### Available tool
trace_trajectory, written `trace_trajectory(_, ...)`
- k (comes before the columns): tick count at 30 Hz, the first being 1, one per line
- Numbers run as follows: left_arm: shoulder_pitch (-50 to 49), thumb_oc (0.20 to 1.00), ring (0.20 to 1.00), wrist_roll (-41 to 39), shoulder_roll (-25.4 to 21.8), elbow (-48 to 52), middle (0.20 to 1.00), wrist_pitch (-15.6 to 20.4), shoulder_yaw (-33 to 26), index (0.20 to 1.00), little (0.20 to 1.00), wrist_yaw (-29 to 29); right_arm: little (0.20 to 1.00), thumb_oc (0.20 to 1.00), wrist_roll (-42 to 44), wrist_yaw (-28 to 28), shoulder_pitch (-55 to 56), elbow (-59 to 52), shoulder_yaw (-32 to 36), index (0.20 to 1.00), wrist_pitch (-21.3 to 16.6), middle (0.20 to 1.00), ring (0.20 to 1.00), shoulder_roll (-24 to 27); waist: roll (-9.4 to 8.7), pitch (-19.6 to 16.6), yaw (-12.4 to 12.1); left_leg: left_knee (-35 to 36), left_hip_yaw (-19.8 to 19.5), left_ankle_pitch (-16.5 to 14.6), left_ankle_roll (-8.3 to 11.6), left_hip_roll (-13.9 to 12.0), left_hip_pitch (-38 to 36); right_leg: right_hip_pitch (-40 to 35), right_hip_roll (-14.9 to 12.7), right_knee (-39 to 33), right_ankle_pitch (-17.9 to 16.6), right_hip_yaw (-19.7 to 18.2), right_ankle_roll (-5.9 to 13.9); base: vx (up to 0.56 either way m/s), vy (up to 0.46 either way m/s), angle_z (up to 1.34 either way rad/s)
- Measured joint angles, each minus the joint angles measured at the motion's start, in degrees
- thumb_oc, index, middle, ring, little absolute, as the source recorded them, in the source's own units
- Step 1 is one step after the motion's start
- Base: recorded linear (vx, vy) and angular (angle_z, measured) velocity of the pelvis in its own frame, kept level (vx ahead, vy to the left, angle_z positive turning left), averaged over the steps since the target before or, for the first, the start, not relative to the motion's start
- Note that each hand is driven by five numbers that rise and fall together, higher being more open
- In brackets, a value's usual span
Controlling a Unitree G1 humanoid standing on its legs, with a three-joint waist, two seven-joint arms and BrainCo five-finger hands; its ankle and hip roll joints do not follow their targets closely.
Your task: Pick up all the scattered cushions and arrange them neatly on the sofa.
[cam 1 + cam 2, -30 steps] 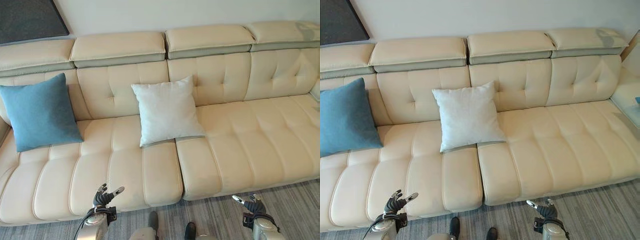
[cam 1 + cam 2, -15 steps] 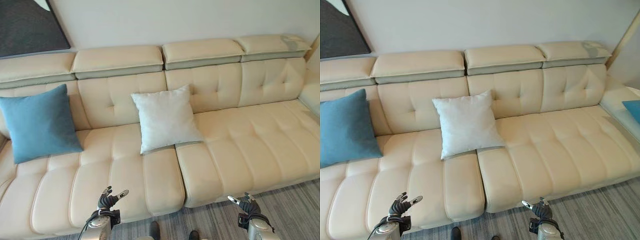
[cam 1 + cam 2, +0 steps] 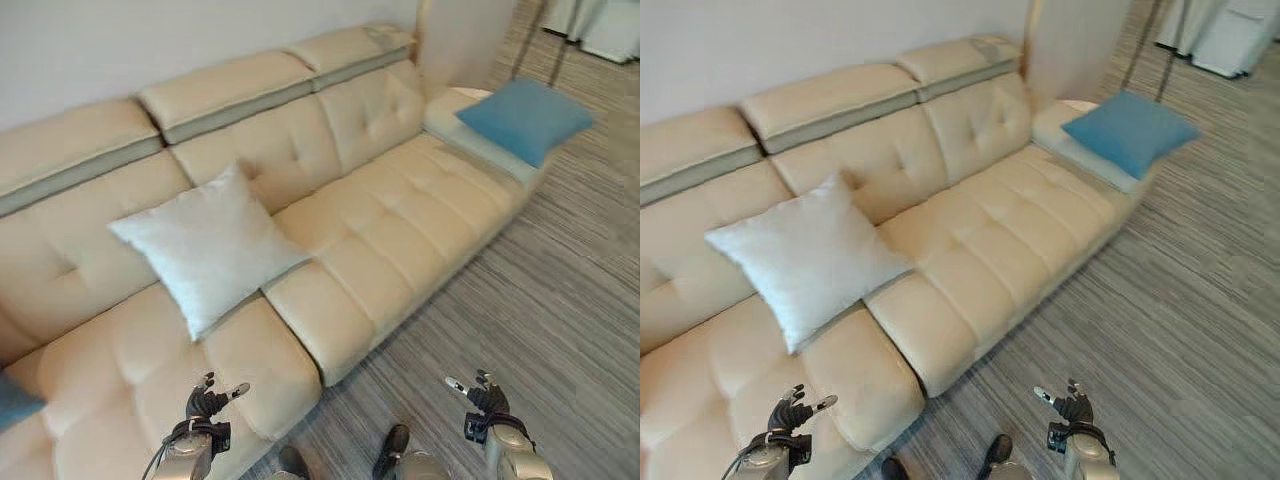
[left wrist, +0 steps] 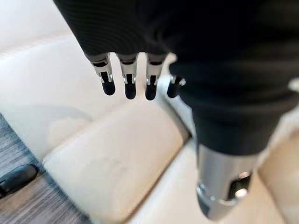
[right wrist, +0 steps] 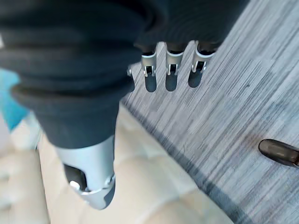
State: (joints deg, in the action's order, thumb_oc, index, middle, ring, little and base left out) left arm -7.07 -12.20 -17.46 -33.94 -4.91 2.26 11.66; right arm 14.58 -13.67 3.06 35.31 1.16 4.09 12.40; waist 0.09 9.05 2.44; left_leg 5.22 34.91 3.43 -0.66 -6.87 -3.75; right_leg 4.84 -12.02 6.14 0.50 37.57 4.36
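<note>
A blue cushion (image 3: 524, 117) lies flat on the far end section of the cream sofa (image 3: 400, 215), at about one o'clock from the robot, one corner jutting past the seat edge toward the grey striped floor (image 3: 560, 300). A white cushion (image 3: 207, 243) leans upright against the backrest at about eleven o'clock, resting on its bottom edge. A sliver of a second blue cushion (image 3: 14, 400) is cut off at the view's edge near nine o'clock, so how it sits cannot be told.

The right robot hand (image 3: 484, 400) hangs low over the floor, fingers spread apart and holding nothing. The left robot hand (image 3: 208, 403) hovers over the seat front, equally loose and empty. The right one looks nearer the flat blue cushion, yet both are well apart from it; reaching it likely means stepping toward one o'clock first.
</note>
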Motion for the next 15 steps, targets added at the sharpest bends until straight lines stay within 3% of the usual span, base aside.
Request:
trace_trajectory(2, 0.1, 1.0, 1.0, 0.1, 0.0, 0.1, 1.0, 0.0, 0.0, 1.0, 1.0, -0.4, 1.0, 1.0, 0.0, 0.0, 0.2, 0.0, -0.1, 1.0, 0.0, 1.0, 1.0, 0.4, 0.08, 0.0, 0.6, 0.0, -1.3, -0.5, 1.8, 0.4, -0.7, 0.3, 0.3, -0.4, -2.0, 0.0, 0.56, 0.04, -0.189, -0.66)
trace_trajectory(3, 0.2, 1.0, 1.0, 0.8, 0.3, 0.2, 1.0, 0.0, 0.0, 1.0, 1.0, -0.4, 1.0, 1.0, 0.0, 0.0, 0.3, -0.1, -0.2, 1.0, 0.0, 1.0, 1.0, 0.9, 1.38, -0.4, 0.3, 0.0, -2.6, -0.9, 2.37, -0.5, -0.4, -0.4, 2.2, -2.8, -2.3, -0.2, 0.51, 0.09, -0.272, -0.66)
trace_trajectory(8, 1.0, 1.0, 1.0, 2.1, 1.4, 0.2, 1.0, 0.0, 0.0, 1.0, 1.0, -0.4, 1.0, 1.0, 0.0, 0.0, 2.1, -0.5, -0.2, 1.0, 0.1, 1.0, 1.0, 2.1, 3.3, -0.8, 0.9, -0.1, -4.5, -0.5, 3.55, -2.4, -2.3, -2.2, 7.1, -6.6, -4.1, -3.4, -0.22, 0.08, -0.258, -0.52)
trace_trajectory(10, 0.9, 1.0, 1.0, 2.1, 1.7, 0.2, 1.0, 0.0, 0.0, 1.0, 1.0, -0.4, 1.0, 1.0, 0.0, 0.0, 2.4, -0.9, -0.2, 1.0, 0.1, 1.0, 1.0, 2.4, 3.72, -1.1, 1.3, 0.0, -4.6, -0.5, 3.64, -3.0, -2.5, -2.6, 7.8, -7.2, -4.0, -3.4, -0.26, 0.06, -0.285, -0.25)
trace_trajectory(12, 2.5, 1.0, 1.0, 2.1, 3.1, 0.2, 1.0, 0.0, 0.7, 1.0, 1.0, -0.5, 1.0, 1.0, 0.1, 0.0, 2.5, -1.5, 0.0, 1.0, 0.0, 1.0, 1.0, 3.9, 4.74, -1.4, 2.7, -2.8, -4.8, 0.5, 5.43, -4.7, -2.3, -2.8, 9.8, -7.4, -3.7, -4.6, -2.32, 0.08, -0.414, -0.24)
trace_trajectory(13, 3.1, 1.0, 1.0, 2.1, 3.2, 0.1, 1.0, 0.0, 1.1, 1.0, 1.0, -0.5, 1.0, 1.0, 0.1, 0.0, 2.6, -1.5, 0.0, 1.0, 0.0, 1.0, 1.0, 3.4, 3.99, -1.0, 3.1, -7.9, -4.5, 0.1, 5.96, -6.1, -1.3, -3.5, 10.1, -7.5, -2.8, -5.4, -4.12, 0.09, -0.412, -0.27)
trace_trajectory(15, 3.1, 1.0, 1.0, 2.1, 3.2, 0.1, 1.0, 0.0, 1.8, 1.0, 1.0, -0.5, 1.0, 1.0, 0.2, 0.1, 3.0, -1.4, -0.2, 1.0, -0.1, 1.0, 1.0, 2.7, 2.31, -0.6, 3.1, -15.3, -6.9, 0.2, 6.08, -7.5, 0.2, -3.9, 10.1, -7.5, -1.7, -6.7, -5.74, 0.1, -0.28, -0.42)
